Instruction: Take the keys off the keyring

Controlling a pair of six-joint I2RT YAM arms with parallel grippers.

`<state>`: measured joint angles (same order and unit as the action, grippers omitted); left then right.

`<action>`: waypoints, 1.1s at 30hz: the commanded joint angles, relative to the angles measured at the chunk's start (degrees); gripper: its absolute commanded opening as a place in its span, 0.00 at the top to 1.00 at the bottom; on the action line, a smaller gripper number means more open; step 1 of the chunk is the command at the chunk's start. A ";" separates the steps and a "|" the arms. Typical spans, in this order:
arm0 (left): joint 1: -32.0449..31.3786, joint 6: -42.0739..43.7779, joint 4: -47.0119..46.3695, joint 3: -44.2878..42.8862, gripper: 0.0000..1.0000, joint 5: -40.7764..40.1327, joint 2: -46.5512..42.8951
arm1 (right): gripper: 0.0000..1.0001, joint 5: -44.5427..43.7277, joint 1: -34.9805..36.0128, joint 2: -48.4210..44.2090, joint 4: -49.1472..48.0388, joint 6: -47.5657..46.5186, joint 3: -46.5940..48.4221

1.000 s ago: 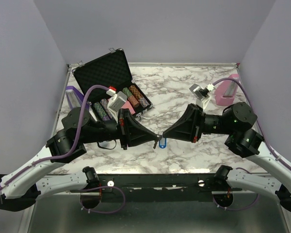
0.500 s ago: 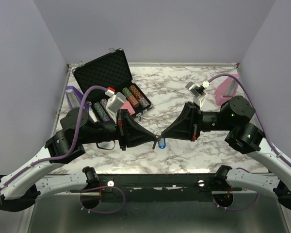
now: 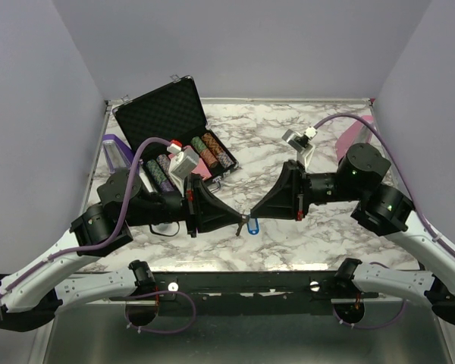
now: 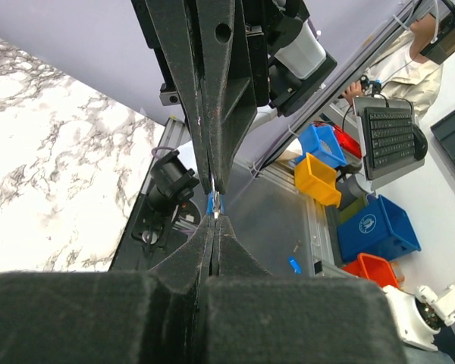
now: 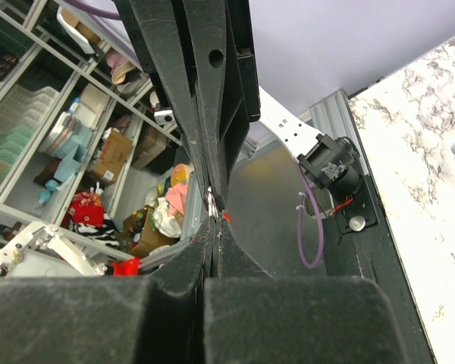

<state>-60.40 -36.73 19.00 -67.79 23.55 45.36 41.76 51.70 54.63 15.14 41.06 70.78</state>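
Note:
Over the front middle of the marble table, my left gripper (image 3: 243, 221) and right gripper (image 3: 252, 216) meet tip to tip, both shut. The keyring's blue oval tag (image 3: 253, 226) hangs just under the right tips. In the left wrist view the keyring's tag (image 4: 214, 203) shows as a blue sliver right beyond my left gripper (image 4: 214, 220). A thin dark sliver, the key (image 3: 240, 229), dangles under the left tips. In the right wrist view the key (image 5: 211, 201) glints silver just past my right gripper (image 5: 214, 221). The pinched metal itself is mostly hidden.
An open black case (image 3: 167, 114) with rows of poker chips (image 3: 212, 152) stands at the back left. A purple-edged object (image 3: 115, 150) lies at the left edge and a pink one (image 3: 355, 136) at the back right. The table's front edge (image 3: 243, 265) runs just below the grippers.
The right gripper has turned slightly. The meeting point of the two grippers has barely shifted. Both stay shut.

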 commanded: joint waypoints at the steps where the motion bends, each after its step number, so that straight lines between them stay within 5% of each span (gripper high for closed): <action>1: 0.28 1.22 1.03 0.82 1.00 -1.67 -1.15 | 0.99 3.42 0.24 0.82 3.41 -1.68 3.04; 33: 0.20 0.43 4.02 -1.73 1.00 -3.07 -0.63 | 0.99 5.09 1.56 8.12 20.89 -10.21 14.29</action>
<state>-60.40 -36.45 22.57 -67.51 22.61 44.29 44.77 52.14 62.37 32.56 31.86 82.39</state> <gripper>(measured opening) 0.007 0.013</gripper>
